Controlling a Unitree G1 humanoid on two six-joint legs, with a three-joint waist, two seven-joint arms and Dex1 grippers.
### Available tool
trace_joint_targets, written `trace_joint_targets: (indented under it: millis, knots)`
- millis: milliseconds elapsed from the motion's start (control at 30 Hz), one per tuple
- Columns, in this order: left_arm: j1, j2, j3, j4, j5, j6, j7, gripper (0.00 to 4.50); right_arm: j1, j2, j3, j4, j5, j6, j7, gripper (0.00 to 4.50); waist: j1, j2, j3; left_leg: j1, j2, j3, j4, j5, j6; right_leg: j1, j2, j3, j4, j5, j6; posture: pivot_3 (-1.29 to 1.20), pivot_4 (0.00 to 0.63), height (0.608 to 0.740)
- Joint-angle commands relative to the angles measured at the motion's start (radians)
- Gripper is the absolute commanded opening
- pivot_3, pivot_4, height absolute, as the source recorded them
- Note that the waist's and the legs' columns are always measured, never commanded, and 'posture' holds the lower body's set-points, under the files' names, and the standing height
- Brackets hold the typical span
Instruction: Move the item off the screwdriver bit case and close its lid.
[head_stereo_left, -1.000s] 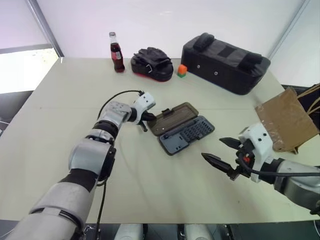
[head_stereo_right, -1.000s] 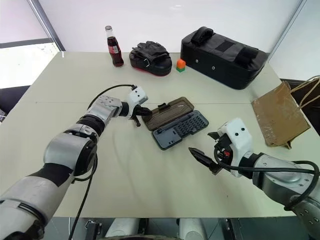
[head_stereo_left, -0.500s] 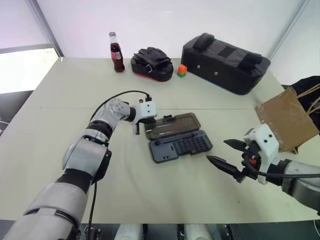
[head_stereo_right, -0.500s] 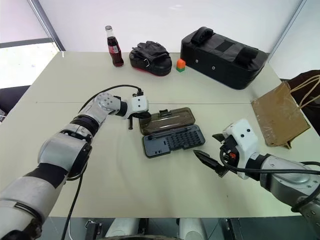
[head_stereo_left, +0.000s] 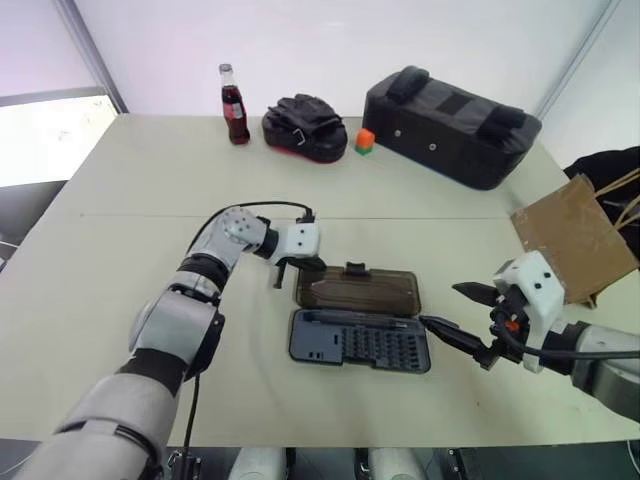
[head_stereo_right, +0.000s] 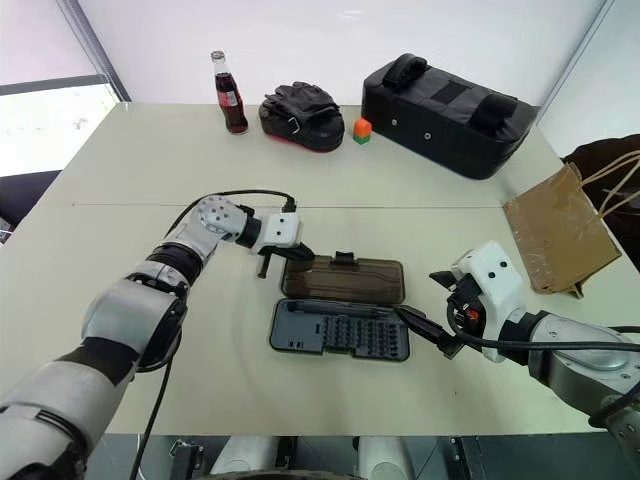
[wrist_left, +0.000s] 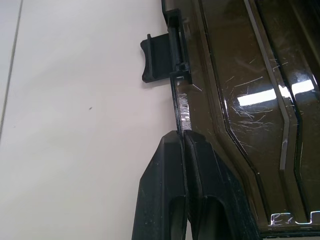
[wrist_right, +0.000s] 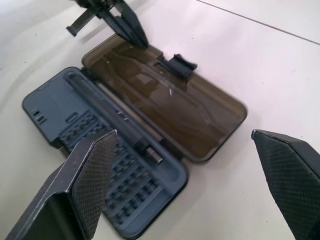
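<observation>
Brown kraft paper bag (head_stereo_left: 572, 237) already off, far right on table (head_stereo_left: 120, 250). I've got the left fingers (head_stereo_left: 297, 263) pressed together at the smoky translucent lid's (head_stereo_left: 357, 290) left end; right fingers (head_stereo_left: 458, 312) spread near the dark grey bit case (head_stereo_left: 360, 340), bits in tray. Next: flip lid shut.

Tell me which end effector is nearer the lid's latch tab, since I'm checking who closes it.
Left. The left end effector sits at the lid's edge beside the latch tab; the right end effector is off the case's far end.
</observation>
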Motion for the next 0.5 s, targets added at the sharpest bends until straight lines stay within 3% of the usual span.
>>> trace_joint_targets:
  millis: [33, 500]
  knots:
    - [0.026, 0.015, -0.013, -0.029, -0.010, -0.015, -0.045, 0.03, -0.013, -0.003, -0.012, -0.003, -0.005, -0.017, 0.010, 4.50, 0.000, 0.000, 0.000, 0.000, 0.000, 0.000, 0.000, 0.000, 0.000, 0.000, 0.000, 0.000, 0.000, 0.000, 0.000, 0.00, 0.150, 0.740]
    - [0.059, 0.065, -0.012, -0.109, -0.049, 0.070, -0.068, 0.03, -0.050, -0.005, 0.010, 0.030, -0.031, -0.016, 0.041, 4.50, -0.003, 0.000, 0.000, 0.001, 0.001, 0.000, 0.000, 0.000, 0.000, 0.000, 0.001, 0.000, 0.001, 0.000, 0.000, 0.00, 0.150, 0.740]
